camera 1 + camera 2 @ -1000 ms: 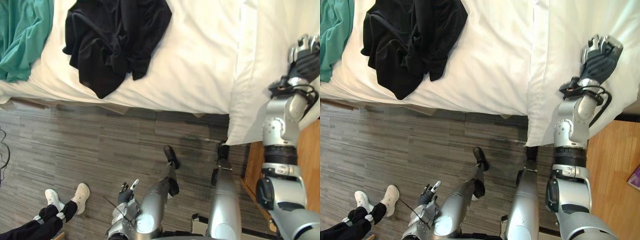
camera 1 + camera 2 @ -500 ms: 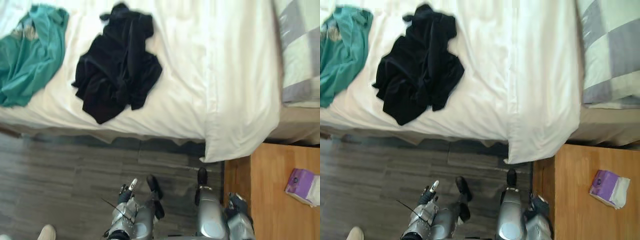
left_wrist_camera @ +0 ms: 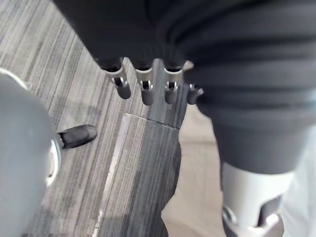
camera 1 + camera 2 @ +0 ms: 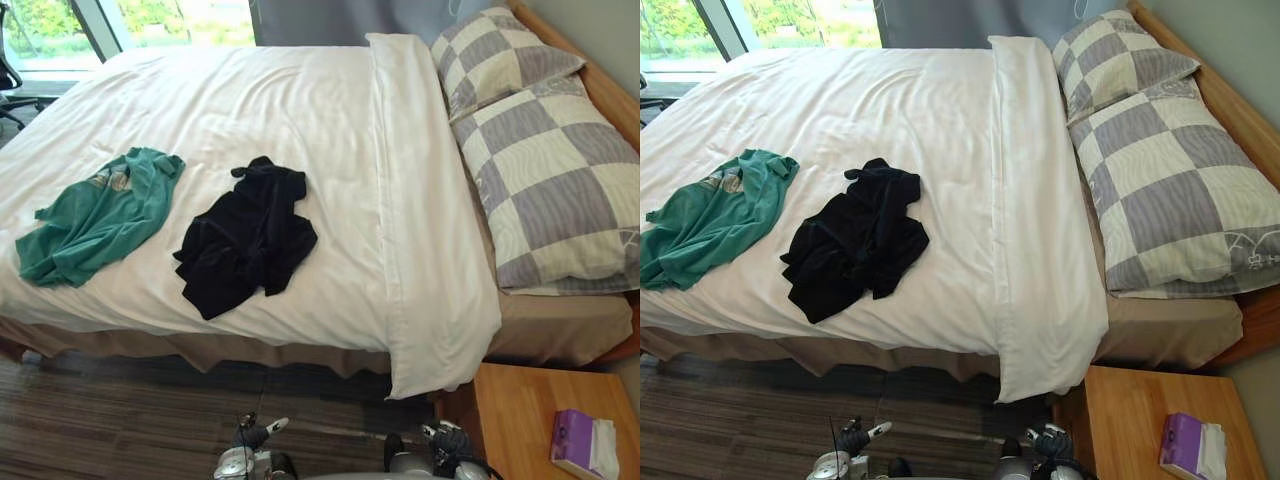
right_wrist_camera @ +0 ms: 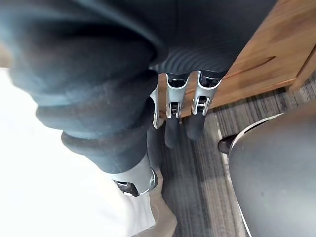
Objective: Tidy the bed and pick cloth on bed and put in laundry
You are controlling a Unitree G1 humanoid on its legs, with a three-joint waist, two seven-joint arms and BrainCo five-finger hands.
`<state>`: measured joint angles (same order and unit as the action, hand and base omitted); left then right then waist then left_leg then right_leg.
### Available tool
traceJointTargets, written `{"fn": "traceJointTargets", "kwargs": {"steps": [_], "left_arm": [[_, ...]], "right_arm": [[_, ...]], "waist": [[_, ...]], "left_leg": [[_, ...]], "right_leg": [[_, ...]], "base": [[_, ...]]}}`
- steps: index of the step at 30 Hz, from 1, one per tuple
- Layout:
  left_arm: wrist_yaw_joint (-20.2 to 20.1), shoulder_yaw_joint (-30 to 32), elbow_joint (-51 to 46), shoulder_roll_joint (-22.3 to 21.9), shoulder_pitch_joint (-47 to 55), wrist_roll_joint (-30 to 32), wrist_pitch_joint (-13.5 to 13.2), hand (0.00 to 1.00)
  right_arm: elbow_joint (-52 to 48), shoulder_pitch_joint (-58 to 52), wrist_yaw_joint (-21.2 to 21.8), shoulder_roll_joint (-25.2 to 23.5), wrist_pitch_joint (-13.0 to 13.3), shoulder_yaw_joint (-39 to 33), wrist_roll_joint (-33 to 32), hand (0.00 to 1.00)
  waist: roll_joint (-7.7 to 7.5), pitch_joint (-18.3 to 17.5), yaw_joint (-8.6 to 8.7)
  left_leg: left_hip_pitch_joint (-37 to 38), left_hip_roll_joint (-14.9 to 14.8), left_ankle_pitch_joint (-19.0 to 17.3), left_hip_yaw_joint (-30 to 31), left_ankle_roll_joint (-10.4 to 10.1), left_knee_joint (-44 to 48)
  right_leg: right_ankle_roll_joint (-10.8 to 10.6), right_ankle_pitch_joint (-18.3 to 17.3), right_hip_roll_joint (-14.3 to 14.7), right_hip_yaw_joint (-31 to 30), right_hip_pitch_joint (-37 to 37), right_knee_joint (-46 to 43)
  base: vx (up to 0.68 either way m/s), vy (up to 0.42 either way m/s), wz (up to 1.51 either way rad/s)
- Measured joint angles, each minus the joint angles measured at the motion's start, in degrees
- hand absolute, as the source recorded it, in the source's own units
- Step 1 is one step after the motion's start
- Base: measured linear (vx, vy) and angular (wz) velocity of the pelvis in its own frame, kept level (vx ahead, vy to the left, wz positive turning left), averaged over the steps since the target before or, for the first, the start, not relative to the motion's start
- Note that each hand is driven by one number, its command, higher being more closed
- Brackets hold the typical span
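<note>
Bed (image 4: pixel 300 110) w/ 1 green cloth (image 4: pixel 100 215), 1 black cloth (image 4: pixel 245 240), 2 pillows (image 4: pixel 555 190).

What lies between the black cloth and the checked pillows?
Between black cloth and checked pillows: bare white duvet, then its folded-over band, per the left eye view.

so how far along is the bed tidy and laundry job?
Done: white duvet lies smooth, top edge folded back, checked pillows at the head. In hand: nothing; left robot hand and right robot hand hang open above the floor. Left: green cloth and black cloth both lie on the duvet, neither picked up yet.
</note>
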<state>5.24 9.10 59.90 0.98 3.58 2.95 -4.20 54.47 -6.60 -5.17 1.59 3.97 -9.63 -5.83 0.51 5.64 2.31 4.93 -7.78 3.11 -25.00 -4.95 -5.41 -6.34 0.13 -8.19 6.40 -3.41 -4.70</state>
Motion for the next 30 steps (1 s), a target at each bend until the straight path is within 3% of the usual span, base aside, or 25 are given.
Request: {"fn": "traceJointTargets", "kwargs": {"steps": [3,5,8,10,13,15,16,17,18,19,20,21,22,23,24,25,26,28,29,30], "left_arm": [[0.21,0.15,0.52,1.0,0.2,-0.03,0.03,0.0],[0.48,0.33,0.21,1.18,-0.37,-0.11,-0.05,0.0],[1.54,0.61,-0.13,1.48,-0.89,-0.8,-0.31,0.0],[2.55,2.0,-0.45,1.52,-0.55,-1.33,-1.13,0.0],[3.16,2.89,-1.67,1.8,-0.16,-1.3,-1.59,0.0],[3.83,2.83,-2.83,1.86,0.5,-1.34,-1.99,0.0],[3.83,2.73,-3.63,2.3,0.64,-1.43,-2.01,0.0],[4.08,2.92,-3.85,4.17,-0.19,-2.36,-2.29,0.0],[4.25,2.89,-3.78,4.86,-0.64,-2.39,-2.43,0.0],[4.41,2.78,-3.0,5.74,-1.32,-2.57,-2.45,0.0],[4.19,2.2,-2.99,6.06,-1.37,-3.32,-2.36,0.0],[4.04,1.87,-3.08,6.04,-1.34,-3.3,-2.43,0.0],[3.65,0.74,-2.92,6.13,-1.01,-2.91,-2.34,0.0],[3.63,-0.94,-2.8,6.14,-0.83,-2.11,-2.34,0.0],[3.58,-1.68,-2.69,6.04,-0.82,-1.97,-2.31,0.0],[3.49,-2.97,-2.64,5.97,-1.01,-1.04,-2.28,0.0],[3.53,-4.2,-2.71,6.1,-1.56,-0.26,-2.28,0.0],[3.49,-5.77,-2.52,5.59,-2.55,0.11,-2.2,0.0],[3.44,-6.72,-2.5,4.82,-2.53,0.1,-1.95,0.0],[3.43,-7.5,-2.49,4.19,-2.38,0.09,-1.65,0.0]], "right_arm": [[2.24,1.57,0.34,0.09,-0.34,-0.45,0.63,0.0],[2.64,2.44,0.36,0.78,-0.36,-1.06,0.95,0.0],[2.89,2.55,0.17,1.15,-0.47,-1.67,1.63,0.0],[2.89,2.71,-0.14,0.92,-0.6,-3.02,1.91,0.0],[2.15,1.14,-1.21,1.47,-0.62,-4.58,1.92,0.0],[1.64,0.0,-1.35,1.75,-0.47,-4.61,1.9,0.0],[1.7,-0.42,-1.43,1.29,-0.63,-4.54,1.94,0.0],[1.82,-1.56,-1.24,-0.1,-0.7,-4.75,2.1,0.0],[1.64,-1.96,-1.08,-0.23,-0.71,-4.87,2.54,0.0],[1.64,-2.19,-0.91,-1.04,-0.73,-3.79,4.16,0.0],[2.29,-0.98,-0.84,-0.57,-0.89,-3.71,5.8,0.0],[2.72,-0.22,-0.76,0.04,-1.16,-3.41,6.47,0.0],[2.88,0.64,-0.94,0.84,-1.74,-1.28,6.76,0.0],[3.14,1.7,-1.02,2.02,-1.72,1.27,7.2,0.0],[3.15,2.2,-0.99,2.42,-1.69,2.19,7.59,0.0],[2.99,2.95,-0.96,3.4,-1.56,3.56,7.74,0.0],[2.4,3.42,-0.96,2.97,-1.32,4.35,7.72,0.0],[1.85,3.69,-0.95,2.13,-0.41,5.23,7.66,0.0],[1.81,4.24,-0.57,1.01,0.11,6.23,7.47,0.0],[1.42,4.77,-0.62,1.08,0.38,6.33,7.06,0.0]], "waist": [[-0.47,0.62,-0.02],[0.09,1.85,0.23],[-1.15,3.17,-0.23],[-0.81,3.24,-0.09],[-1.52,3.57,-0.11],[-1.5,3.54,-0.18],[-1.98,3.4,-0.56],[-4.26,2.03,-0.16],[-4.69,1.52,0.02],[-5.56,1.45,-1.17],[-5.91,1.31,-2.71],[-5.77,1.43,-3.07],[-5.44,1.63,-2.3],[-4.29,2.37,-1.55],[-3.51,2.7,-1.57],[-2.27,3.08,-1.28],[-2.19,3.1,0.0],[-2.86,3.18,0.01],[-1.58,4.16,-0.11],[-1.23,4.4,-0.06]], "left_leg": [[-2.3,-0.38,-3.63,1.44,0.09,6.64],[-9.02,-2.43,-9.26,4.82,0.25,21.59],[-12.25,-2.63,-10.31,6.85,-0.03,28.62],[-14.96,-7.96,-15.1,9.49,1.64,36.52],[-15.3,-15.96,-15.02,14.93,1.56,35.35],[-15.29,-18.55,-14.71,20.81,1.91,31.1],[-15.67,-17.18,-15.53,21.72,-8.8,32.05],[-19.64,-13.84,-18.24,21.05,-9.21,38.16],[-22.04,-13.43,-19.13,21.59,-9.74,41.82],[-24.04,-13.05,-21.82,20.09,-9.5,46.52],[-23.75,-13.28,-22.85,16.55,-7.87,47.29],[-23.14,-13.2,-22.84,15.05,-6.92,46.67],[-21.21,-12.87,-22.05,13.44,-5.44,44.14],[-18.14,-12.02,-21.07,12.36,-4.14,40.39],[-16.87,-11.76,-20.48,11.86,-3.62,38.73],[-14.97,-10.82,-18.42,11.2,-2.6,34.59],[-13.45,-7.98,-15.36,11.25,-1.51,29.13],[-11.35,-3.92,-12.48,11.51,-0.79,23.97],[-9.85,-1.8,-11.65,11.76,-0.6,22.15],[-9.3,-0.67,-10.94,12.46,-0.42,21.09]], "right_leg": [[-0.45,-0.59,-0.96,0.04,1.31,0.49],[-1.14,-1.07,-1.94,1.2,1.34,-1.28],[-1.42,-1.02,-4.11,1.76,2.24,-0.85],[-2.5,-1.18,-4.81,1.07,2.11,-1.28],[-5.59,-2.53,-7.51,-1.47,1.1,-3.79],[-7.96,-3.42,-10.13,-2.82,0.31,-5.05],[-8.29,-3.86,-12.62,-4.14,0.28,-4.24],[-6.47,-4.79,-15.35,-5.54,0.35,-1.9],[-4.44,-0.43,-15.12,-5.63,0.04,-1.97],[-5.48,8.3,-16.6,-3.31,-0.56,0.55],[0.78,17.39,-16.71,-0.34,-2.6,3.36],[2.59,17.61,-16.57,2.83,-4.05,1.88],[1.38,13.72,-14.7,7.33,-4.82,-3.52],[-0.91,6.82,-9.86,7.86,-3.74,-8.37],[-1.0,4.03,-7.28,7.36,-3.61,-10.06],[-1.28,-1.22,-2.17,6.11,-3.06,-12.81],[-0.11,-5.8,1.97,6.08,-2.21,-13.43],[2.27,-8.44,5.29,6.54,0.72,-8.92],[2.81,-8.32,4.22,6.17,3.31,-5.81],[3.49,-8.68,3.49,6.58,4.39,-4.54]], "base": [[0.03,0.043,0.11],[-0.02,0.06,0.28],[-0.03,0.101,0.23],[-0.05,0.246,-0.09],[0.0,0.337,-0.16],[-0.01,0.557,-0.13],[-0.01,0.785,-0.09],[0.04,0.658,-0.02],[0.08,0.628,-0.11],[0.04,0.624,-0.66],[-0.02,0.624,-0.91],[-0.05,0.598,-0.91],[0.03,0.543,-0.5],[0.04,0.433,-0.34],[0.04,0.362,-0.18],[0.02,0.23,0.19],[0.02,0.23,0.37],[0.06,0.117,0.47],[0.07,0.092,0.45],[0.03,0.041,0.33]]}}
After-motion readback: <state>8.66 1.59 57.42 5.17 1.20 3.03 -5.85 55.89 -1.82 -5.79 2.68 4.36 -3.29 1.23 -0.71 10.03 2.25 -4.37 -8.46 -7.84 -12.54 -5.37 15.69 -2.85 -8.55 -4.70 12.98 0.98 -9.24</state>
